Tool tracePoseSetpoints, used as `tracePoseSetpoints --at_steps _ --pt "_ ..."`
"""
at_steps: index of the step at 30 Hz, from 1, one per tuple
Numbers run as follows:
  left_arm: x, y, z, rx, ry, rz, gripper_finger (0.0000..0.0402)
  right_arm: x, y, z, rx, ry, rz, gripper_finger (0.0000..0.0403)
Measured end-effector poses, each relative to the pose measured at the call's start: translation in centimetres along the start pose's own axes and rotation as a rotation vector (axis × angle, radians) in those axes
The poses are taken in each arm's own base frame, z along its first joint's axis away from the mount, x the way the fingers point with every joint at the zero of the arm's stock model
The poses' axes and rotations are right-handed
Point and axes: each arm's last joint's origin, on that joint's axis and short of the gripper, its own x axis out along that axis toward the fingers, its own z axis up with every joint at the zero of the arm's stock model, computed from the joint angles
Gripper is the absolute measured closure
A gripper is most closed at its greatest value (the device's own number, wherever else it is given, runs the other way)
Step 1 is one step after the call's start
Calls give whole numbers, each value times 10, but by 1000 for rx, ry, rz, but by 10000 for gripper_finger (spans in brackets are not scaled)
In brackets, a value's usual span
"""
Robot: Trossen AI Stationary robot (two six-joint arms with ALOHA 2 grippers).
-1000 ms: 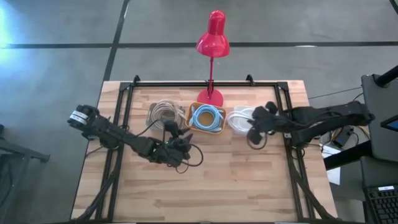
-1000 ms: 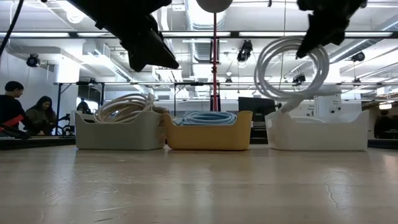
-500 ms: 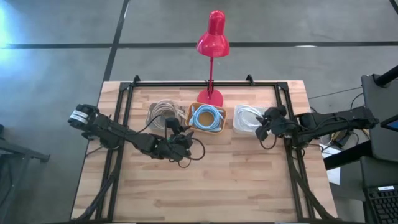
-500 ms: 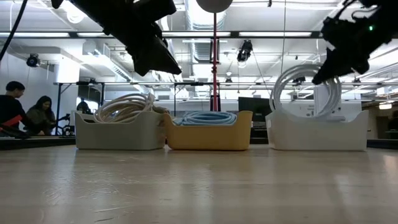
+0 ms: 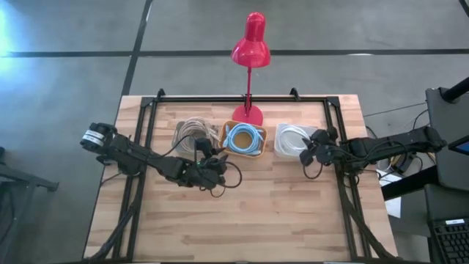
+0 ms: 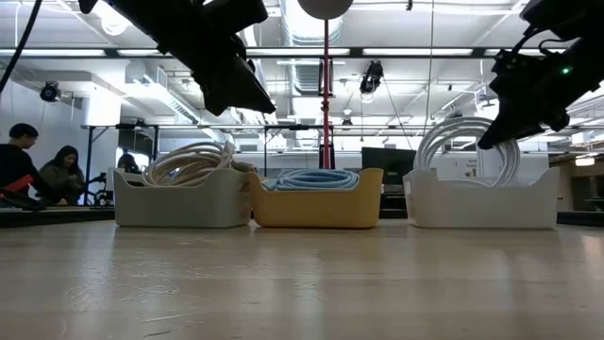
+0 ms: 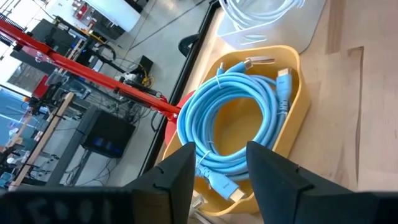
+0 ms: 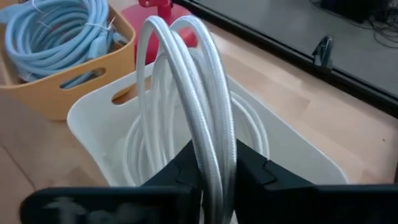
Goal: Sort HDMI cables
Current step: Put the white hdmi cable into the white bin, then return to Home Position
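Three bins stand in a row by the lamp. The pale bin (image 5: 192,134) holds beige-tan cable coils (image 6: 192,159). The yellow bin (image 5: 244,139) holds light blue coils (image 7: 239,121). The white bin (image 5: 291,139) holds white coils. My right gripper (image 5: 311,150) is at the white bin's right side, shut on one white coil (image 8: 186,87) that stands on edge in the bin (image 6: 467,146). My left gripper (image 7: 221,168) is open and hovers above the table just in front of the yellow bin (image 5: 211,163), touching nothing. My right gripper pinches the white coil's bundled strands (image 8: 214,146) between its two fingers (image 8: 179,169), which lie across the strands. It comes from the table's right side, roughly level. The coil stands upright, its lower part down inside the white bin (image 8: 93,124) and its top arc above the rim.
A red desk lamp (image 5: 250,51) stands with its base (image 5: 248,114) right behind the yellow bin. A black frame rail runs along the table's far edge and sides. Bare wood lies in front of the bins (image 5: 249,213). People sit in the room far beyond the table (image 6: 38,170).
My right gripper has come down and moved a little toward the table's right edge, staying shut on the white coil. The coil, which hung clear above the white bin, now stands with its lower part inside it. My left gripper has shifted slightly toward the yellow bin.
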Motion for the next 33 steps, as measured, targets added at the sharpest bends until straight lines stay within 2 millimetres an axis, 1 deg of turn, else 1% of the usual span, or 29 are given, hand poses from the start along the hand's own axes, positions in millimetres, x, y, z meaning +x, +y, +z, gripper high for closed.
tracePoseSetpoints --at_steps 6,10,14,17,22,24,28,30,33 --pt "0 0 0 -1 0 0 245 0 0 0 -8 14 13 293" --pt "0 -1 0 -2 -3 -28 245 -2 -1 2 -52 18 6 262" --pt "1 -5 0 -7 -21 -200 245 -13 -2 15 -58 31 -7 238" --pt "0 -8 1 -12 -33 -311 245 -22 -2 30 -51 19 4 226" --pt "-3 -4 3 -37 -44 -328 245 -39 -1 56 -17 -32 45 217" --pt "-7 2 5 -71 -59 -328 245 -44 0 65 -12 -46 57 218" --pt "-22 26 11 -149 -91 -326 250 -47 10 80 -39 -54 68 228" --pt "-32 41 12 -179 -101 -326 263 -46 17 85 -69 -56 72 237" --pt "-49 65 10 -231 -115 -327 297 -42 31 94 -120 -65 77 260"
